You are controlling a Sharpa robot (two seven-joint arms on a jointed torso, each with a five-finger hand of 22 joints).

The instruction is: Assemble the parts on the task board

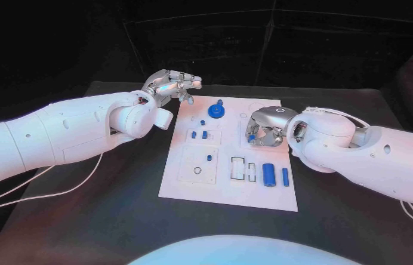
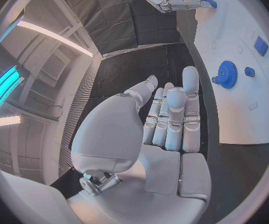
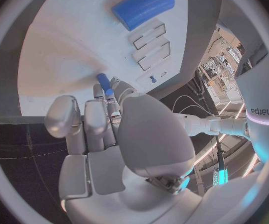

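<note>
Head view: the right hand [image 1: 265, 129] hangs over the right edge of the white task board [image 1: 258, 194], fingers curled inward. Its wrist view shows a small blue peg [image 3: 104, 83] pinched at the fingertips [image 3: 111, 92], with the board's white surface just beyond. Ahead of that hand in the wrist view lies a large blue cylinder [image 3: 143, 6], and between it and the hand sit two empty rectangular slots [image 3: 151, 46] in the board.

From the head camera, two blue cylinders [image 1: 276, 174] lie side by side on the board's right part, nearer the robot than the right hand and apart from it. Just beside them are the rectangular slots [image 1: 243, 169]. Toward the middle of the board stand several small blue pegs [image 1: 199, 133], and a blue gear [image 1: 216, 110] sits at the board's far edge.

The left hand [image 1: 171, 86] is raised above the black table [image 1: 103, 217], off the board's far left corner, well apart from all the parts. In its wrist view the left hand's fingers [image 2: 171, 117] lie nearly straight and close together, holding nothing, with the blue gear [image 2: 226, 74] on the board off to one side of them.
</note>
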